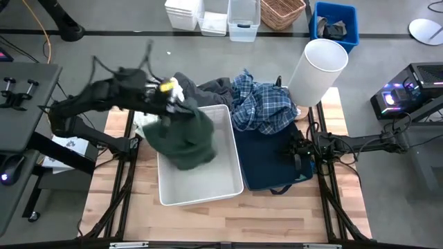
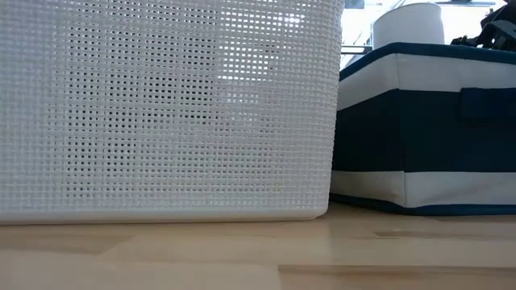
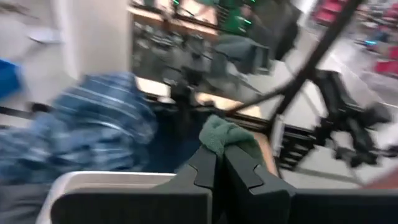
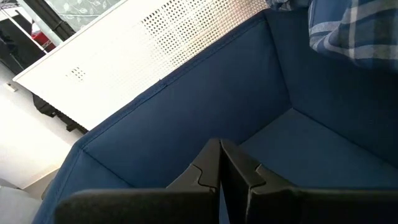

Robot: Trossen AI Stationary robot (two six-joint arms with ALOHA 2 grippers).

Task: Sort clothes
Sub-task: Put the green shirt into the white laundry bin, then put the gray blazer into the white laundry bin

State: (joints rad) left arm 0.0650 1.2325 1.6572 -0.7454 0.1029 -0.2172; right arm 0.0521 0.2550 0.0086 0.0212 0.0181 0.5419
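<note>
Aloft, left hand (image 3: 219, 163) pinching dark green garment (image 1: 183, 136).

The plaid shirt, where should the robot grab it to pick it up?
Probably from above, pinching the bunched folds at the top of the plaid shirt. It lies crumpled, draped over the back edge of the blue bin, so the raised folds give the right hand, waiting over that bin, something to close on.
</note>
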